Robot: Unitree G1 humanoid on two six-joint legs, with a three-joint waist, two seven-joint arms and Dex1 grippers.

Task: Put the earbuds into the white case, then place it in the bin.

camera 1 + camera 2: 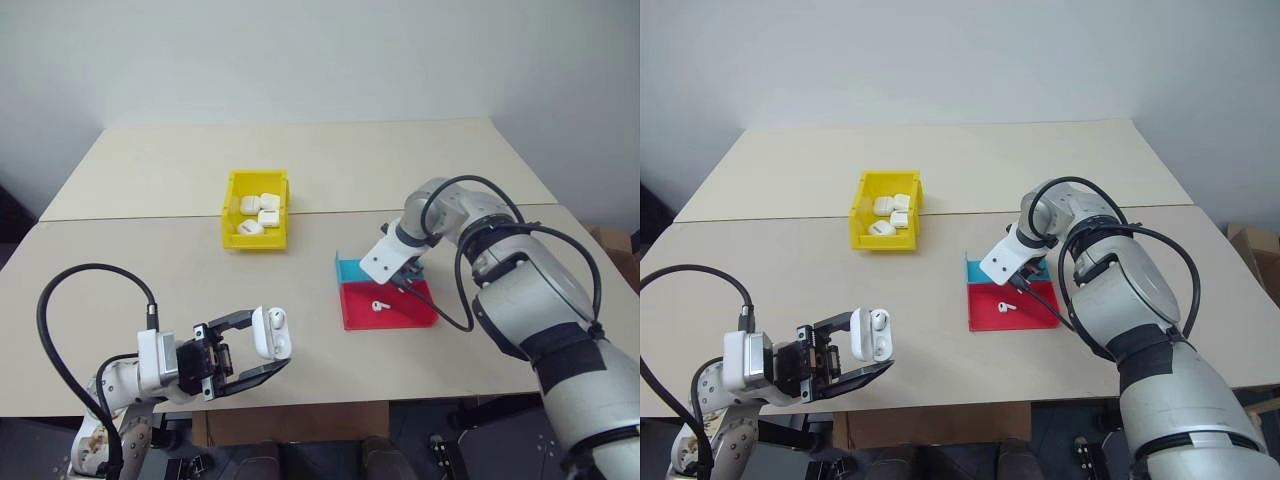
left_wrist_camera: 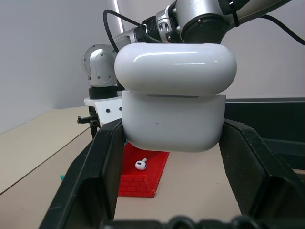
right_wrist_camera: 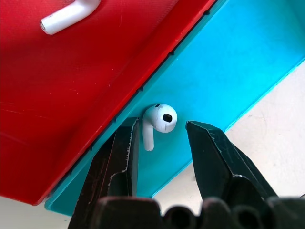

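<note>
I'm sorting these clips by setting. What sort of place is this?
Probably a robotics lab or test room, not a home: two plain beige tables pushed together against a bare white wall, with a tidy sorting setup of a yellow bin and red and blue trays.

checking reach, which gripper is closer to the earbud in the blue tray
Right. The right gripper hangs over the blue tray, fingers straddling the earbud. The left gripper is across the table, shut on the white case.
</note>
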